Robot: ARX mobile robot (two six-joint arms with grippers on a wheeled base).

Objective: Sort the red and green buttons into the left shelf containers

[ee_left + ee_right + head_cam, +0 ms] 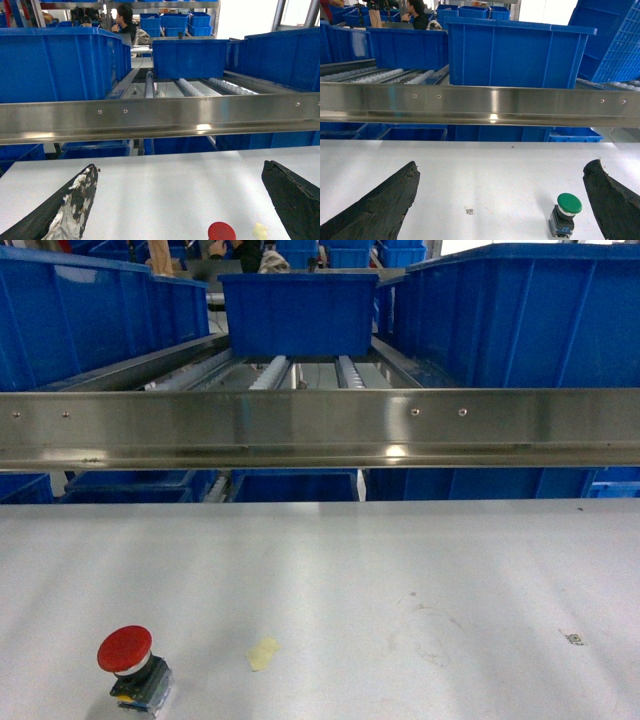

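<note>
The red button (125,660) stands on the white table near its front left, cap up. In the left wrist view only its red cap (222,232) shows at the bottom edge, between and below the wide-apart fingers of my open left gripper (179,167). The green button (566,212) stands upright on the table, just inside the right finger (612,200) of my open right gripper (501,165). It is out of the head view, as are both grippers. A large blue container (100,315) sits on the left of the shelf, also seen from the left wrist (60,62).
A steel rail (320,428) runs across the shelf front above the table's far edge. Behind it lie roller tracks (270,372), a middle blue bin (298,312) and a right blue bin (520,320). A yellow tape scrap (264,652) lies near the red button.
</note>
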